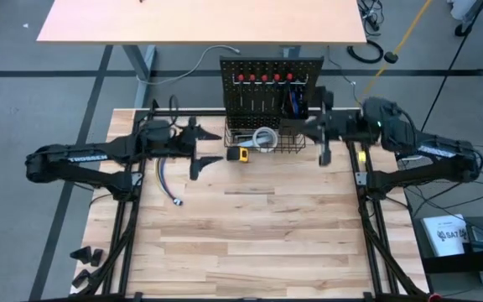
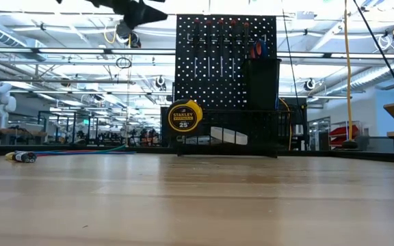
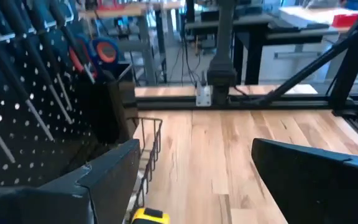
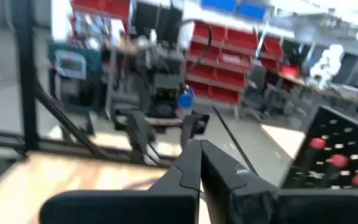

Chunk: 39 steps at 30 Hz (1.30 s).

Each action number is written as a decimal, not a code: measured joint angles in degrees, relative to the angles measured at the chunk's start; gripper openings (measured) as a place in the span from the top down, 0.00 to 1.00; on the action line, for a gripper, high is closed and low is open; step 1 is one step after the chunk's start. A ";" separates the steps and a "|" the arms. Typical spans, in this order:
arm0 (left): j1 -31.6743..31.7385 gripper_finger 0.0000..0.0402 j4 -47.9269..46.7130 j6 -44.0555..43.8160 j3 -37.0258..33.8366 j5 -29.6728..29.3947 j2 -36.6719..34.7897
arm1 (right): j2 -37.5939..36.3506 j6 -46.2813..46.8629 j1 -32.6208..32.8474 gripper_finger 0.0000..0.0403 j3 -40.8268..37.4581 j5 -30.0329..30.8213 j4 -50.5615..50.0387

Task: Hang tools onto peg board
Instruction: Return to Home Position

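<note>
**Peg board** point(image 1: 313, 67): upright at the far edge of the tabletop point(image 1: 258, 235), between the two arms. We list its holdings below.

**Screwdrivers** point(image 1: 265, 78): a row of red handles along the upper part of the board, with the shafts hanging straight down.

**Cup** point(image 1: 296, 102): black, fixed on the right side of the board. Blue and orange handles stand up out of it. We cannot tell which tools they belong to.

**Wire basket** point(image 1: 288, 149): black, mounted at the base of the board. A white tape roll point(image 1: 264, 137) lies inside it.

**Tape measure** point(image 1: 240, 154): yellow, hanging on the outer front of the wire basket at its left end. In the low view we see it clear of the tabletop.

**Left end effector** point(image 1: 210, 147): released, with the fingers spread wide and nothing between them. We place it in the air just left of the wire basket, near the tape measure but not touching it.

**Right end effector** point(image 1: 313, 130): clenched, with the fingertips meeting and nothing gripped, as the right wrist view shows. We place it in the air by the right end of the wire basket, below the cup in the high view.

**Coloured wires** point(image 1: 166, 180): a loose bundle on the tabletop under the left arm, well apart from the board.
</note>
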 joint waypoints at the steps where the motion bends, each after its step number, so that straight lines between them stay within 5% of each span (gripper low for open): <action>1: -0.95 0.21 1.30 -0.04 -1.23 -1.08 -0.93 | -1.98 1.04 0.62 1.00 -3.42 0.00 2.83; 10: -6.79 0.21 20.85 -5.99 -13.52 -5.49 -3.19 | -14.94 11.12 3.56 1.00 -29.47 0.02 18.88; 18: -10.55 0.21 40.64 -6.91 -24.31 -9.23 -0.89 | -14.68 18.98 3.64 1.00 -45.21 0.10 29.48; 23: -9.46 0.21 36.49 -6.99 -24.96 -10.91 -1.95 | -14.52 19.85 3.51 1.00 -51.22 2.14 35.59; 31: -5.52 0.21 19.97 -5.99 -24.99 -11.45 -9.00 | -17.62 19.92 3.05 1.00 -52.27 4.35 29.52; 39: -5.61 0.21 21.63 -8.97 -34.06 -12.98 -22.66 | -24.91 20.10 1.40 1.00 -52.27 4.57 21.84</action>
